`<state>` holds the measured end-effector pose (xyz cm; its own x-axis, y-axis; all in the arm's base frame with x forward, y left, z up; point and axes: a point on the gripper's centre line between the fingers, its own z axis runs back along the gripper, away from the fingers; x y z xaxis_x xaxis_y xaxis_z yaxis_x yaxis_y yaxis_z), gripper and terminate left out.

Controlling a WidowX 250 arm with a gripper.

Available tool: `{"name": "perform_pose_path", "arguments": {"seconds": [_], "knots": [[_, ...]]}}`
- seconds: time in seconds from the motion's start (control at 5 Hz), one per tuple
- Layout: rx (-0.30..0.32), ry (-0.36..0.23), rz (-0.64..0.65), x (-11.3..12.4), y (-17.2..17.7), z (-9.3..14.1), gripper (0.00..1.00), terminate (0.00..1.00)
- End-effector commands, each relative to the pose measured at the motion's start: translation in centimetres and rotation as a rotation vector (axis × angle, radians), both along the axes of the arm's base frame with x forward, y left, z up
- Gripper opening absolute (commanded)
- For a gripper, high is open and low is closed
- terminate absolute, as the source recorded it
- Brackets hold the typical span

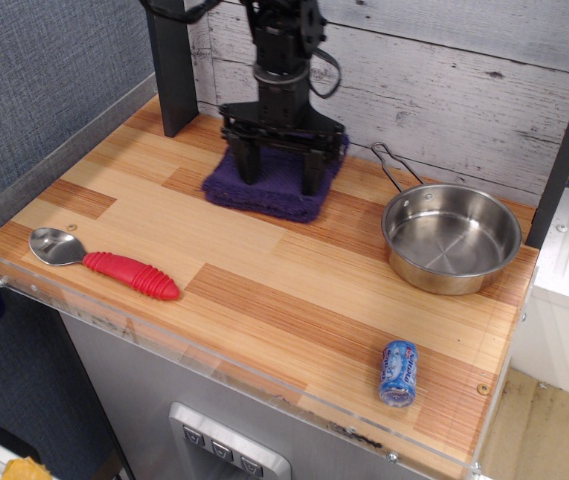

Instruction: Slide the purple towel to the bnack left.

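The purple towel point(269, 192) lies flat on the wooden table, near the back wall, left of centre. My gripper point(279, 176) stands straight down on it, open, with both black fingertips point(248, 170) spread wide and pressing on the towel's top. The towel's back part is hidden behind the gripper.
A steel pan point(451, 238) with a wire handle sits at the right. A spoon with a red handle point(104, 264) lies at the front left. A small blue can point(398, 372) lies at the front right. A dark post point(171, 65) stands at the back left. Wooden wall behind.
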<state>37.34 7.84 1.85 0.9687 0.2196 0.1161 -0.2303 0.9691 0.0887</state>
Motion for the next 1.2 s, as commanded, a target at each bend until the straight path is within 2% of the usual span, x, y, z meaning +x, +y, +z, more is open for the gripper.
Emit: {"name": "perform_pose_path", "arguments": {"seconds": [0.0,0.4,0.8,1.0], "knots": [[0.035,-0.003,0.101,-1.1,4.1,1.4,1.00,0.00],[0.039,-0.007,0.161,-1.4,6.0,1.5,1.00,0.00],[0.003,-0.042,0.145,-1.4,5.2,2.1,1.00,0.00],[-0.009,-0.068,0.132,-0.9,4.1,3.5,1.00,0.00]]}}
